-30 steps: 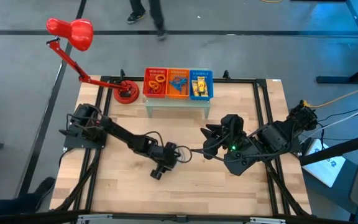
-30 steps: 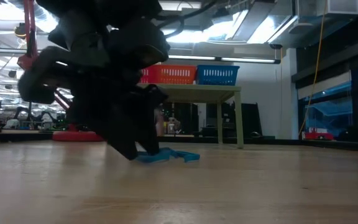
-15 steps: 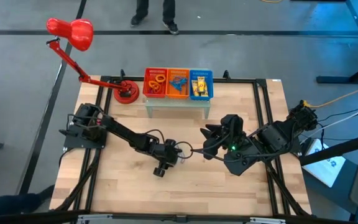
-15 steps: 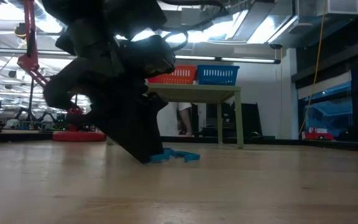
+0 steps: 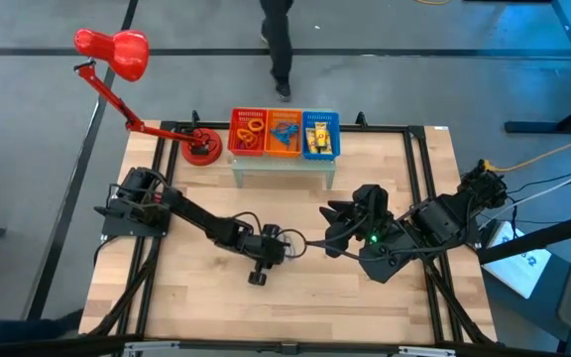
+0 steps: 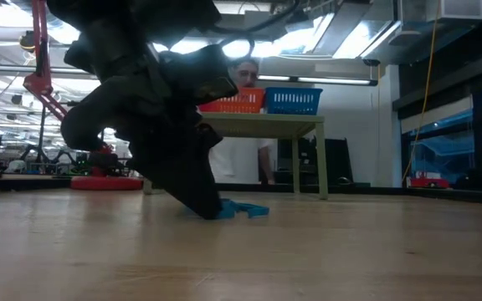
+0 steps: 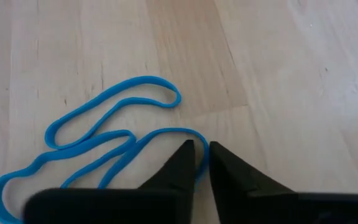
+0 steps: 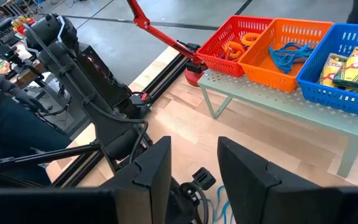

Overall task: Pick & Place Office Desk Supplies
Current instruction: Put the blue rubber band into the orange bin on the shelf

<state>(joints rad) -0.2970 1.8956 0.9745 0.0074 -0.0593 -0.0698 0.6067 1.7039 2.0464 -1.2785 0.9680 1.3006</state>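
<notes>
On a pale wooden bench (image 5: 206, 297), seen from above, two dark arms reach toward the middle. At the far edge a small stand (image 5: 282, 166) carries three mesh baskets in a row: red (image 5: 247, 133) with orange and red band loops, orange (image 5: 285, 133) with blue loops, blue (image 5: 320, 135) with yellow packets. A red desk lamp (image 5: 117, 58) stands beside them. The left claw (image 7: 201, 160) is down at the bench, its tips nearly together and pinching a strand of a blue wiry loop (image 7: 114, 140) lying there. The right claw (image 8: 193, 163) hovers nearby, fingers apart, holding nothing. A person (image 6: 243, 138) stands behind the bench.
</notes>
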